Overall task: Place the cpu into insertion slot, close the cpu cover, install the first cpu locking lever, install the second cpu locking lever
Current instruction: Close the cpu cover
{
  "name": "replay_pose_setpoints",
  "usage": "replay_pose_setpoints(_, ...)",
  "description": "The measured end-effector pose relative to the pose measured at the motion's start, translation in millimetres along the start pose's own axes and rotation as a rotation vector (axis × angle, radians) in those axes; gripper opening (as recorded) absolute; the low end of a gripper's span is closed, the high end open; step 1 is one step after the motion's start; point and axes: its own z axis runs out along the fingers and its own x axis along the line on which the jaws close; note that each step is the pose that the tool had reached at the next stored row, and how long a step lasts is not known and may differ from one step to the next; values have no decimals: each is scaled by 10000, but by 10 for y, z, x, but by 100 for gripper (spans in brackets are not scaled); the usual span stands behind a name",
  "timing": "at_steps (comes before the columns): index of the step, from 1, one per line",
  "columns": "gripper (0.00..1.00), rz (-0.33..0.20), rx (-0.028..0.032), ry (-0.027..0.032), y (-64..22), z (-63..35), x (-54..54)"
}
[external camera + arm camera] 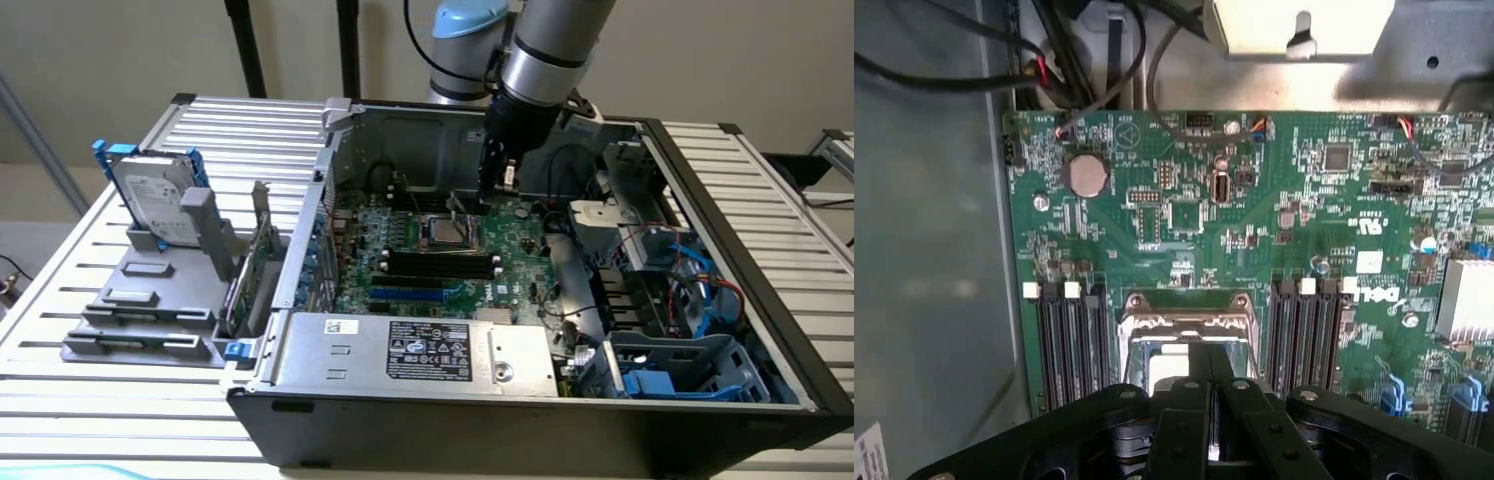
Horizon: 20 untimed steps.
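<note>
Currently the arm reaches down into the open computer case (534, 440), which sits on a slatted metal table (254, 125). The claw (463, 208) hangs just over the far edge of the insertion slot (430, 241) in the middle of the green motherboard (514, 265). In the wrist view the claw (1211, 358) has both fingers pressed together, with no gap between them and nothing visibly pinched. Its tips are right above the slot. The cpu (1168, 366) sits inside the slot as a pale square, partly hidden by the fingers. The cpu cover (1189, 324) shows as a silvery metal frame along the slot's edge, just past the fingertips. Cannot tell whether it lies flat or is tilted up, nor whether the claw touches it. Cannot make out the locking levers. Black memory slots (1069, 340) run on both sides of the slot in the wrist view, and a round coin battery (1087, 175) lies farther along the board. In the exterior view a silver power supply box (420, 350) with a label fills the near side of the case. A blue plastic drive cage (674, 375) is at the near corner on the exterior view's right. Outside the case, on the exterior view's left, a hard drive (150, 195) stands upright in a grey holder (147, 300) on the table.
</note>
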Motion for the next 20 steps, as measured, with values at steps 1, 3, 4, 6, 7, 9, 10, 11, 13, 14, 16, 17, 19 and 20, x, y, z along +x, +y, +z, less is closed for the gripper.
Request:
replay_pose_setpoints(1, 11, -2, 47, -2, -18, 3, 0)
replay_pose_setpoints(3, 11, -7, 141, -6, -59, 10, -2)
replay_pose_setpoints(4, 11, -8, 184, -7, -80, 13, -2)
replay_pose_setpoints(6, 11, -12, 268, -9, -122, 20, -3)
replay_pose_setpoints(7, 11, -15, 309, -11, -145, 24, -4)
replay_pose_setpoints(9, 11, -17, 378, -11, -196, 35, -6)
replay_pose_setpoints(10, 11, -16, 411, -11, -225, 44, -6)
replay_pose_setpoints(11, 11, -18, 439, -15, -252, 53, -7)
replay_pose_setpoints(13, 11, -21, 484, -17, -307, 76, -9)
replay_pose_setpoints(14, 11, -23, 503, -17, -334, 89, -9)
replay_pose_setpoints(16, 11, -29, 532, -20, -389, 117, -11)
replay_pose_setpoints(17, 11, -30, 542, -21, -415, 132, -12)
replay_pose_setpoints(19, 11, -34, 552, -21, -451, 169, -15)
replay_pose_setpoints(20, 11, -35, 554, -21, -462, 188, -17)
